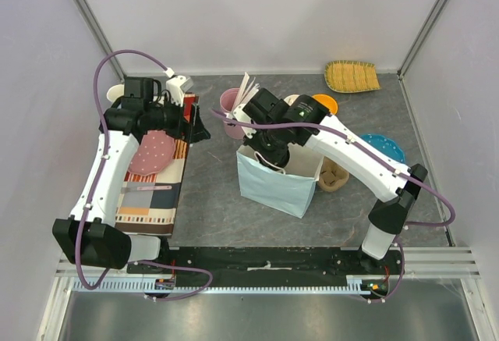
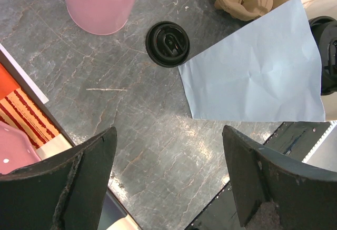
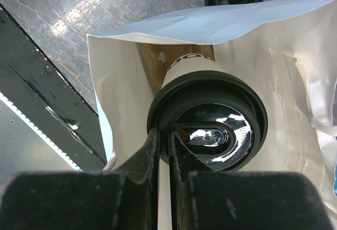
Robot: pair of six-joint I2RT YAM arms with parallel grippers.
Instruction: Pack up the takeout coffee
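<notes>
The takeout coffee (image 3: 208, 117), a white paper cup with a round black lid, hangs inside the open pale blue paper bag (image 3: 210, 25). My right gripper (image 3: 164, 140) is shut on the near rim of its lid. In the top view the right gripper (image 1: 269, 150) reaches down into the bag (image 1: 277, 189), and the cup is hidden there. My left gripper (image 2: 168, 135) is open and empty above bare table, left of the bag (image 2: 258, 77). It also shows in the top view (image 1: 199, 130). A second round black lid (image 2: 167, 43) sits on the table by the bag's corner.
A pink cup (image 1: 232, 107) holding sticks stands behind the bag. A cardboard cup carrier (image 1: 333, 175) sits right of the bag. A pink plate (image 1: 152, 152) lies on a striped cloth at the left. A blue plate (image 1: 383, 147) and a bamboo tray (image 1: 352, 76) lie far right.
</notes>
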